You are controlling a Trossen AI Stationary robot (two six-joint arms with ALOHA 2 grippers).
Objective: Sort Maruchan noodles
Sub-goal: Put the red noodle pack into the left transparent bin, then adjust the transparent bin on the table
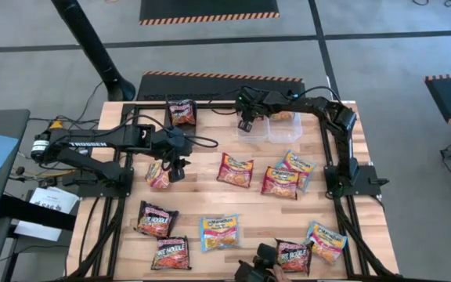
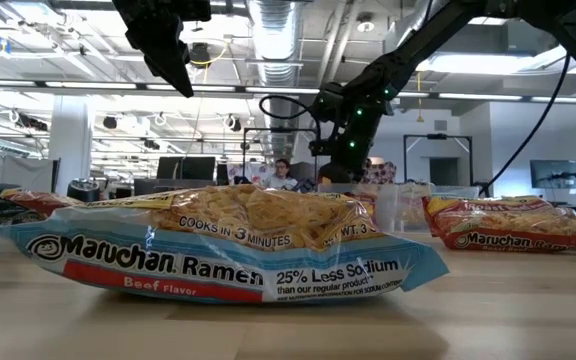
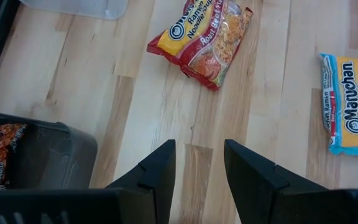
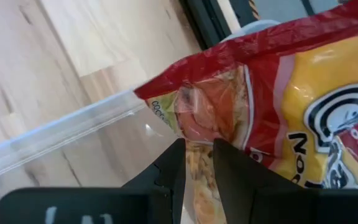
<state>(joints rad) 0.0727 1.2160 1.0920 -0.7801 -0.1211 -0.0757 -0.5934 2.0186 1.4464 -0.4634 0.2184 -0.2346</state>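
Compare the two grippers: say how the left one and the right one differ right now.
The left gripper is open and holds nothing, over bare wood beside a red-yellow packet; the right gripper is part open and holds nothing, just over a red-orange Maruchan packet. The left hangs near the table's left-middle; the right reaches the far edge, over a clear bin. Both have two dark fingers.

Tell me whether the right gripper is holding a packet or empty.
Empty: the right gripper is part open, just over a red-yellow Maruchan packet, hanging over the clear bin.
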